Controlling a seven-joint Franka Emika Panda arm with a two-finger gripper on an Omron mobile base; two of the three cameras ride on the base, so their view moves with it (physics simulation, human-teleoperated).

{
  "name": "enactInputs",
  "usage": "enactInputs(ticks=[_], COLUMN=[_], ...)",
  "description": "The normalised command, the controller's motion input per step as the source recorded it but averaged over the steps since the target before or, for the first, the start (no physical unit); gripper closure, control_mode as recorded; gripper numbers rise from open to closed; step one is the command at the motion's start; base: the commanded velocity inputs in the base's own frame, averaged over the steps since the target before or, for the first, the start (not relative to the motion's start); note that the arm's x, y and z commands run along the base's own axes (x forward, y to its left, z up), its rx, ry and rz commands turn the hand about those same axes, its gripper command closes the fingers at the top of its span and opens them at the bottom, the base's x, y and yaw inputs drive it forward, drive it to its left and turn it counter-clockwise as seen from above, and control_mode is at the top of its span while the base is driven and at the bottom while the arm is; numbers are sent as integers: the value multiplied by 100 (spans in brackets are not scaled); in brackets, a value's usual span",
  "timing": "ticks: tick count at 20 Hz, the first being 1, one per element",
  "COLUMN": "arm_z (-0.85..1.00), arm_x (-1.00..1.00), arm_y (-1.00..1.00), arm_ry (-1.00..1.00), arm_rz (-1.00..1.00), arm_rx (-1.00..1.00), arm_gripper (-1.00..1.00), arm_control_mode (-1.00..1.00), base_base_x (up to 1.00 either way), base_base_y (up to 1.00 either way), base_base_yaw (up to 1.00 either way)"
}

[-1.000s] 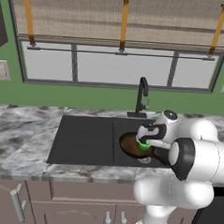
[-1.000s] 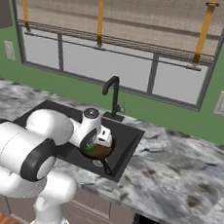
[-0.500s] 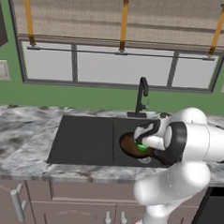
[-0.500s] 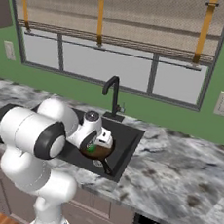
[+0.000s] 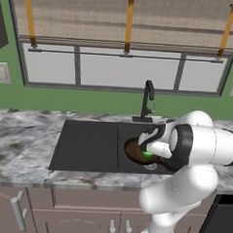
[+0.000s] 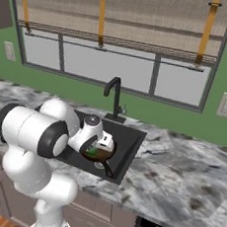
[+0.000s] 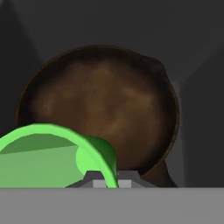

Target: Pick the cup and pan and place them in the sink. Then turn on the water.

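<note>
Green plastic sits pinched in my gripper (image 7: 106, 183): my jaws are clamped on the rim of the cup (image 7: 52, 155), which lets me carry it mouth-up. Straight below me lies the brown pan (image 7: 103, 105), flat on the floor of the sink (image 5: 87, 146), right basin. Beyond it the faucet (image 5: 148, 98) stands dry, untouched.

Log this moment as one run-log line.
gripper: shut on cup | cup: over pan | pan: in sink right basin | faucet: no water

Matt brown pan (image 7: 105, 105); smooth green cup (image 7: 52, 153)
</note>
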Motion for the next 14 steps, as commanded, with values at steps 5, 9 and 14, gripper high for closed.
enactInputs(ticks=[5, 9, 14], arm_z=[-33, 0, 0], arm_x=[8, 0, 0], arm_y=[-1, 0, 0], arm_ry=[-1, 0, 0], arm_rz=[-3, 0, 0], arm_rx=[0, 0, 0], arm_gripper=[100, 100, 100], arm_control_mode=[-100, -100, -100], base_base_x=[0, 0, 0], base_base_y=[0, 0, 0], base_base_yaw=[0, 0, 0])
